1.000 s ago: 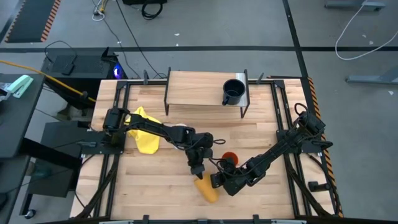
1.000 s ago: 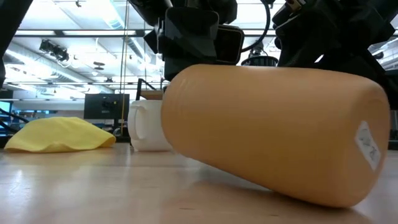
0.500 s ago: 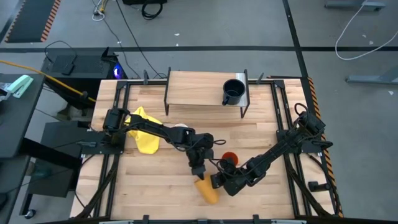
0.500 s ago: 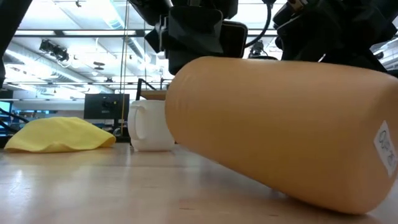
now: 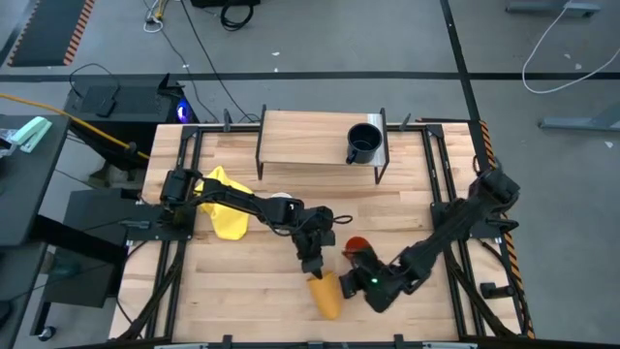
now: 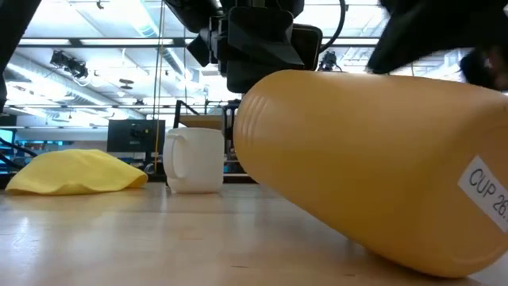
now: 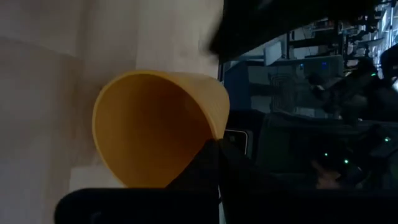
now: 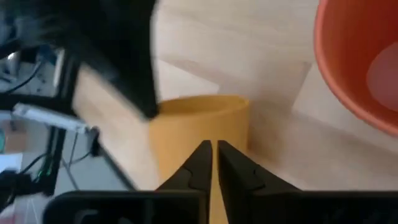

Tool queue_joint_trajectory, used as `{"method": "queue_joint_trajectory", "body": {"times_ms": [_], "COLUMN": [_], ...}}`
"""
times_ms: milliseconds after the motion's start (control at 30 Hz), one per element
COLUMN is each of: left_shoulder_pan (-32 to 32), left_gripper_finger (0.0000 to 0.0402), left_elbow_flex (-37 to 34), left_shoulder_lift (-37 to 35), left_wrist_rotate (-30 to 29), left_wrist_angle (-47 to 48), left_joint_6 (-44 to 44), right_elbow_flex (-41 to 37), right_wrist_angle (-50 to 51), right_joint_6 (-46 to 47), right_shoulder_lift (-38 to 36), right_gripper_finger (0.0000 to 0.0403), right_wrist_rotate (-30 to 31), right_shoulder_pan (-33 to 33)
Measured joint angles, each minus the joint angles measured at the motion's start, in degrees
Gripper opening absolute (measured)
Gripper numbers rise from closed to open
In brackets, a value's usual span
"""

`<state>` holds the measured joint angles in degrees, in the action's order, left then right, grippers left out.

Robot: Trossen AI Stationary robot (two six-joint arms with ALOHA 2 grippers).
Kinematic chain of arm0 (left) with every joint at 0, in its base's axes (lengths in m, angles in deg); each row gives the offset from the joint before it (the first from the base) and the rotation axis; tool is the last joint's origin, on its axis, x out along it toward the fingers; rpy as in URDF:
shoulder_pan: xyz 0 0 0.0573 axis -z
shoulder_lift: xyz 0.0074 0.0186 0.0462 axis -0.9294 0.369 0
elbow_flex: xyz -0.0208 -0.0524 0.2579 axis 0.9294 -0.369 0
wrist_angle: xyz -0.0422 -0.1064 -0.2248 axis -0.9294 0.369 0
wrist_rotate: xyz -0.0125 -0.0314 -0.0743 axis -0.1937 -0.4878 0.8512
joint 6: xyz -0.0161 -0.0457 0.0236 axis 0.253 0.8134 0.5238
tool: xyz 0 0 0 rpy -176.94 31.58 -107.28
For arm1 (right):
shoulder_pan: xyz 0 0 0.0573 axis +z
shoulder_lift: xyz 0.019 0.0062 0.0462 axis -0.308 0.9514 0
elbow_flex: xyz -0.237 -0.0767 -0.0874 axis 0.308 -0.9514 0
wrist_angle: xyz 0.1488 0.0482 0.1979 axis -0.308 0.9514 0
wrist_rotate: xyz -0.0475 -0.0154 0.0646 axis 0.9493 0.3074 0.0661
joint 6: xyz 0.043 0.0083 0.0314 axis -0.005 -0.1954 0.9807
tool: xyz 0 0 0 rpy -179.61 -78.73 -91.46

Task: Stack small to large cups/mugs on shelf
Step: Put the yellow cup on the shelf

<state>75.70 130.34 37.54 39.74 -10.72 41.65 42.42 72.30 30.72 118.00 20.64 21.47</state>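
Now the right gripper (image 5: 373, 283), fingers pressed together and empty, has swung back beside the tilted yellow-orange plastic cup (image 5: 324, 294), whose rim the left gripper (image 5: 312, 268) pinches, so uprighting probably follows.

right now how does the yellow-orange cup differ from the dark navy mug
The yellow-orange plastic cup is held tilted, its rim end raised off the slatted wooden tabletop; the dark navy handled mug stands upright on the light-wood shelf. The cup has no visible handle. The left gripper is at the cup's rim; nothing touches the mug.
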Motion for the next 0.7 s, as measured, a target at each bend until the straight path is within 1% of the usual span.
{"method": "queue_joint_trajectory", "body": {"times_ms": [100, 200, 300, 367, 500, 600, 700], "left_shoulder_pan": [0.0, 0.0, 0.02, 0.02, 0.0, 0.01, 0.0], "left_gripper_finger": [0.0004, 0.0005, 0.0004, 0.0004, 0.0003, 0.0003, 0.0002], "left_elbow_flex": [0.0, 0.0, 0.0, 0.0, 0.0, 0.0, 0.0], "left_shoulder_lift": [-0.02, -0.02, 0.0, 0.0, 0.0, -0.08, -0.27], "left_wrist_rotate": [-0.09, -0.07, -0.04, 0.0, 0.02, 0.04, 0.04], "left_wrist_angle": [0.0, -0.35, -0.64, -1.37, -3.37, -4.23, -4.19], "left_joint_6": [-0.02, -0.04, -0.04, 0.1, 0.87, 1.81, 1.97], "right_elbow_flex": [-0.02, 0.04, 0.11, 0.53, 1.37, 1.49, 1.49], "right_wrist_angle": [1.08, 1.48, 1.64, 1.52, 1.47, -2.36, -8.11], "right_joint_6": [-1.21, 0.62, 5.18, 7.83, 10.16, 10.67, 11.08], "right_shoulder_lift": [-4.02, -6.78, -7.24, -6.03, -2.6, 0.14, 3.5], "right_gripper_finger": [0.0007, 0.0007, 0.0004, 0.0004, 0.0003, 0.0002, 0.0002], "right_wrist_rotate": [0.1, -0.54, -6.18, -8.12, -7.37, -5.48, -5.71], "right_shoulder_pan": [2.8, 6.37, 9.91, 11.88, 13.01, 12.57, 11.39]}}
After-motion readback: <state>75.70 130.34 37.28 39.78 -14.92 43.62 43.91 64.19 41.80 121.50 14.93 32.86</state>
